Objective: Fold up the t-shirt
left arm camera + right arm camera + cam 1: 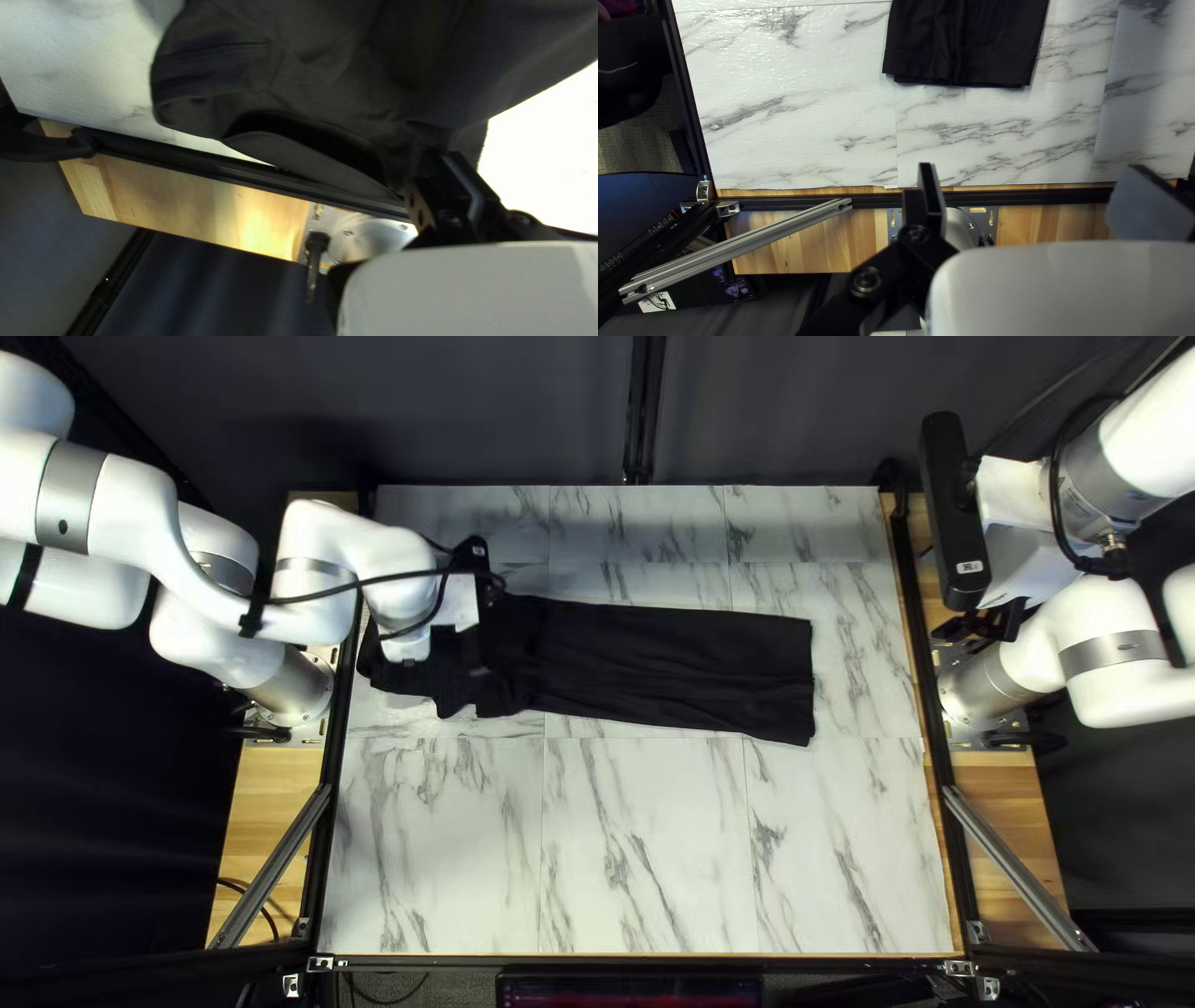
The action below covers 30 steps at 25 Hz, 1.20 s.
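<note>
Black t-shirt (672, 666), long strip across the table (647, 846). Likely light, limp, quick to crease; best held by both hem corners. Left gripper (441, 160): pinching bunched cloth. Right gripper (1033, 167): fingers spread, off the shirt.

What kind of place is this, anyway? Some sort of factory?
Probably a robotics lab or test station rather than a factory floor: two white robot arms stand at either side of a marble-patterned table, a black t-shirt lies on it, and a dark curtain hangs behind.
</note>
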Each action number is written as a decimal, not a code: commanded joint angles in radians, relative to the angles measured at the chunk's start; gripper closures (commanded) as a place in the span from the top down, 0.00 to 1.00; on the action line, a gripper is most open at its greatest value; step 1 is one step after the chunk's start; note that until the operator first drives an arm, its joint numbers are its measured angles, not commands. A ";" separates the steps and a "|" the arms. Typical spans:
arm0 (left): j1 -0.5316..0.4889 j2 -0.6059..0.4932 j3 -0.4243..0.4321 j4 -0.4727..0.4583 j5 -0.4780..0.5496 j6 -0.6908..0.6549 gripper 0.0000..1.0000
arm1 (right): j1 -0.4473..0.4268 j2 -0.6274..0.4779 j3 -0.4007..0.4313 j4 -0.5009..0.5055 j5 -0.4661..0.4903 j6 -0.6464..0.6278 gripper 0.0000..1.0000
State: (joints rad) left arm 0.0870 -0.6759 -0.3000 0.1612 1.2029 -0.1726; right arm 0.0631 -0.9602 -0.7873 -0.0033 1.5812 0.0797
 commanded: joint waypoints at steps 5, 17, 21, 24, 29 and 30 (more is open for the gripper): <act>0.199 0.004 0.036 0.052 -0.052 0.109 0.06 | 0.000 0.000 0.000 0.000 0.000 0.000 1.00; 0.129 0.094 0.035 0.051 -0.157 0.055 1.00 | 0.000 0.000 0.000 0.000 0.000 0.000 1.00; 0.084 0.117 0.041 0.054 -0.206 0.037 1.00 | 0.000 0.000 0.000 0.000 0.000 0.000 1.00; 0.040 0.185 0.015 0.035 -0.257 0.029 1.00 | 0.000 0.000 0.000 0.000 0.000 0.000 1.00; -0.061 0.301 -0.060 -0.003 -0.303 -0.003 1.00 | 0.000 0.000 0.000 0.000 0.000 0.000 1.00; -0.082 0.329 -0.079 -0.007 -0.312 -0.012 1.00 | 0.000 0.000 0.000 0.000 0.000 0.000 1.00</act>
State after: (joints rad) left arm 0.0602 -0.4194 -0.3301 0.1726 0.9236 -0.1596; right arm 0.0631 -0.9602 -0.7873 -0.0033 1.5812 0.0797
